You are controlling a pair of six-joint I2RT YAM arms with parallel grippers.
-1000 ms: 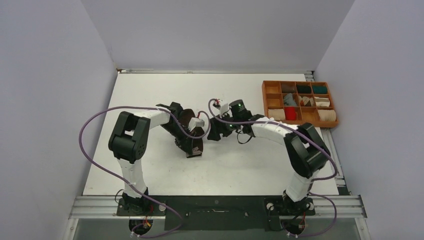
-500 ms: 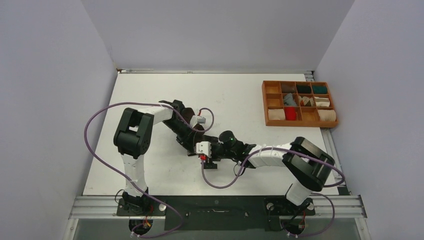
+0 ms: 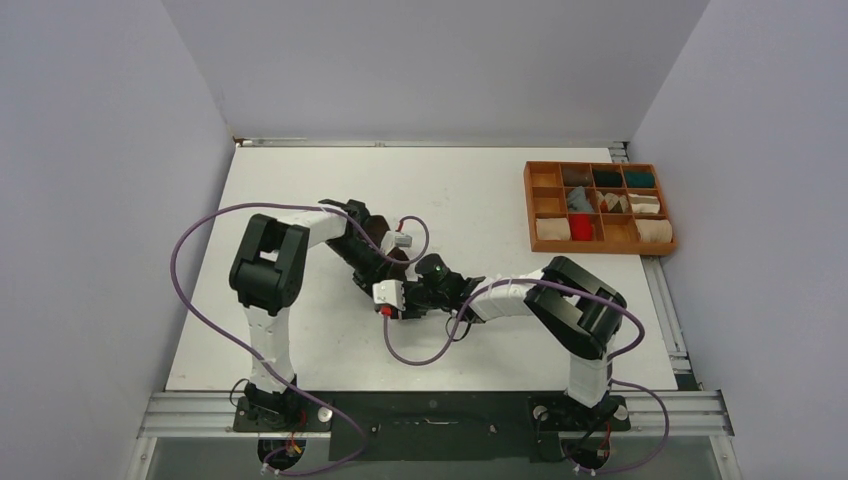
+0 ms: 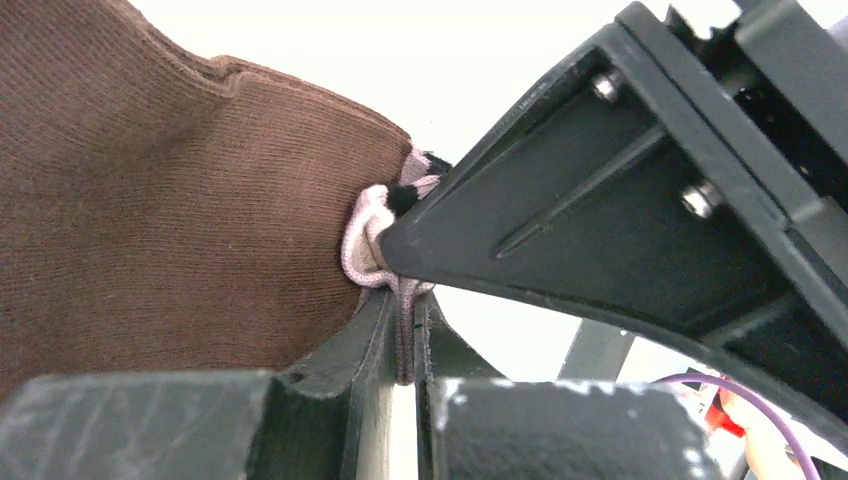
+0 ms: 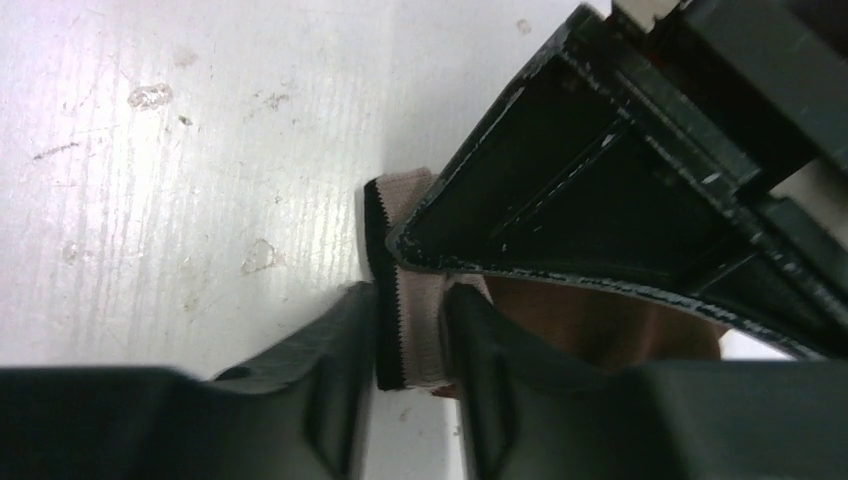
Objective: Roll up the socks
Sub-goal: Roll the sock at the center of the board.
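Note:
The dark brown sock (image 3: 373,238) hangs mid-table between both grippers. In the left wrist view its brown body (image 4: 150,220) fills the left, and my left gripper (image 4: 405,340) is shut on the pale-striped cuff (image 4: 365,245). The right gripper (image 3: 402,293) has come in from the near side. In the right wrist view my right gripper (image 5: 408,305) is closing on the cuff's pale band and dark edge (image 5: 412,335), low over the table. A grey sock (image 3: 578,198) and a red sock (image 3: 581,226) lie in the tray.
A wooden compartment tray (image 3: 528,205) stands at the back right and holds beige bundles (image 3: 552,228) and a teal bundle (image 3: 638,180). The purple cables of both arms loop over the table near the grippers. Walls close off the left, back and right.
The right arm shifted a little toward the near side and down, and its jaws narrowed onto the cuff. The left gripper kept its height and its hold.

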